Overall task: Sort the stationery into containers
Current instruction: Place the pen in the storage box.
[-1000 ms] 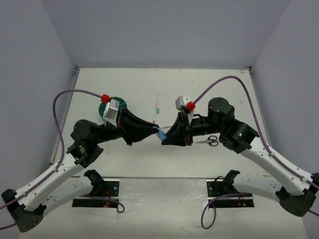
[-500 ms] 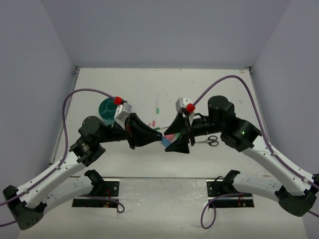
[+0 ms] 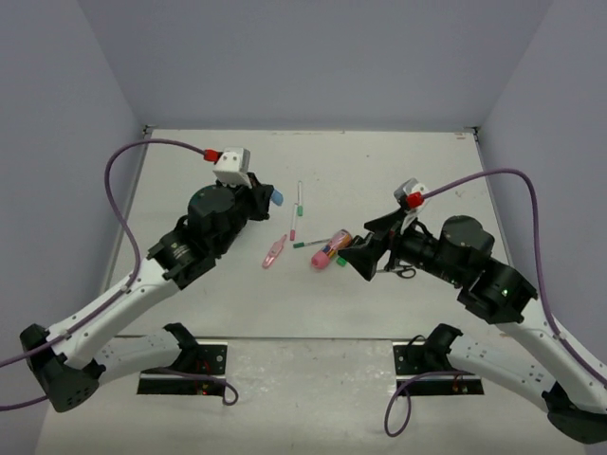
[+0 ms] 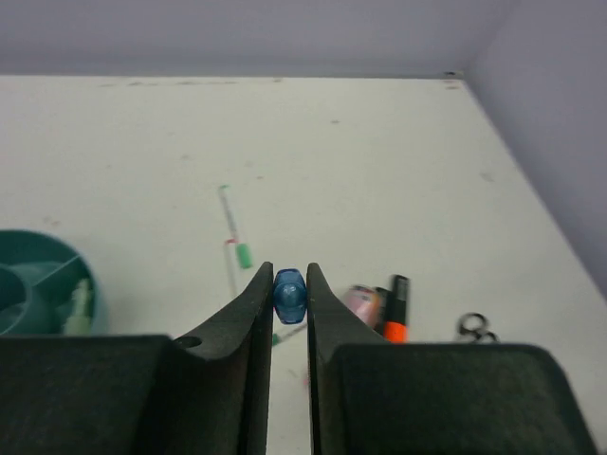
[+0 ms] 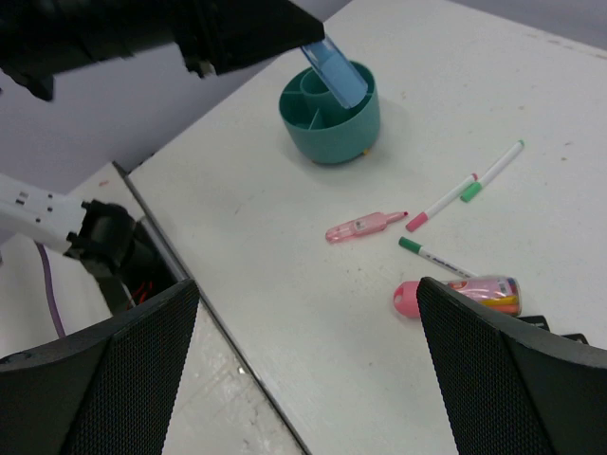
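My left gripper (image 4: 289,276) is shut on a blue clip (image 4: 289,296), held in the air to the right of the teal organiser (image 5: 330,118). From above, that clip (image 3: 277,198) shows at the arm's tip. My right gripper (image 3: 358,256) stands open and empty, above the table near a pink stubby tube (image 3: 328,251). A pink highlighter (image 3: 274,250) and three thin white pens (image 3: 293,225) lie in the middle. An orange highlighter (image 4: 396,314) lies beside the tube. Small black scissors (image 3: 404,271) are partly hidden by the right arm.
The organiser (image 4: 38,284) has inner dividers and holds something pale in one compartment. In the top view my left arm covers it. The table's near edge (image 5: 204,308) runs below my right gripper, with a mounting plate beyond it.
The two grippers met at the table's middle around the blue clip. My right gripper has opened and drawn back right. My left arm has swung back left with the clip.
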Robot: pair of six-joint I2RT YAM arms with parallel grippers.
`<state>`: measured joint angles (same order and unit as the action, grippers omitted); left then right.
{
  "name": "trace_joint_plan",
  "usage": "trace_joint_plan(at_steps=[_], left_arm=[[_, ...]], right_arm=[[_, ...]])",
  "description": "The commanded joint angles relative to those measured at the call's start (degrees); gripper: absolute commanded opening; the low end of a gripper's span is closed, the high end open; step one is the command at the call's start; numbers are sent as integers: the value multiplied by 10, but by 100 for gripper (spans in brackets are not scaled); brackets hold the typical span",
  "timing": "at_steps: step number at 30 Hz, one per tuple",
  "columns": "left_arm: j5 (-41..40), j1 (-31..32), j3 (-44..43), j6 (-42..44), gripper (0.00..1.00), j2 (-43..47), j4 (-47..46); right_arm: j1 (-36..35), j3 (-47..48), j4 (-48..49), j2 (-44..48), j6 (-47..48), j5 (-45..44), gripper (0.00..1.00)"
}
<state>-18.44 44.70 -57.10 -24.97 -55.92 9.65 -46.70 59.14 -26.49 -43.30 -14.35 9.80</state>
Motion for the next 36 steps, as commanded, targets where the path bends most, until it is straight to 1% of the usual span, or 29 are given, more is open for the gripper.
trace_joint_plan(at_steps=[1,2,4,7,9,14,18,23,28,33,34,35,36], left_arm=[[-239,-43,-37,69,0,-93,18],[-219,-71,-50,73,0,-106,22],[-207,-117,-58,89,0,-136,17],[-191,-161,-56,111,0,-166,7],[-185,-176,-58,113,0,-193,21],[-184,-182,-38,115,0,-221,-7],[-191,-188,-29,110,0,-232,-6],[-179,-189,-11,99,0,-231,-4],[-125,-189,5,84,0,-229,-1],[-117,-189,18,75,0,-237,16],[-113,-189,17,73,3,-239,21],[-110,-189,16,73,11,-240,25],[-106,-189,15,73,27,-241,28]], right_arm=[[1,-15,9,34,-57,-99,99],[0,-20,9,36,-60,-98,99],[1,-35,9,45,-63,-83,99],[1,-55,11,53,-61,-75,99],[1,-62,12,56,-60,-74,99],[0,-65,21,56,-54,-59,99],[1,-66,21,58,-48,-53,99],[0,-68,23,57,-45,-51,99],[1,-68,29,48,-43,-47,99],[1,-67,36,35,-44,-37,99],[1,-67,39,33,-44,-34,99],[1,-68,42,32,-45,-32,99],[1,-69,45,30,-45,-30,99]])
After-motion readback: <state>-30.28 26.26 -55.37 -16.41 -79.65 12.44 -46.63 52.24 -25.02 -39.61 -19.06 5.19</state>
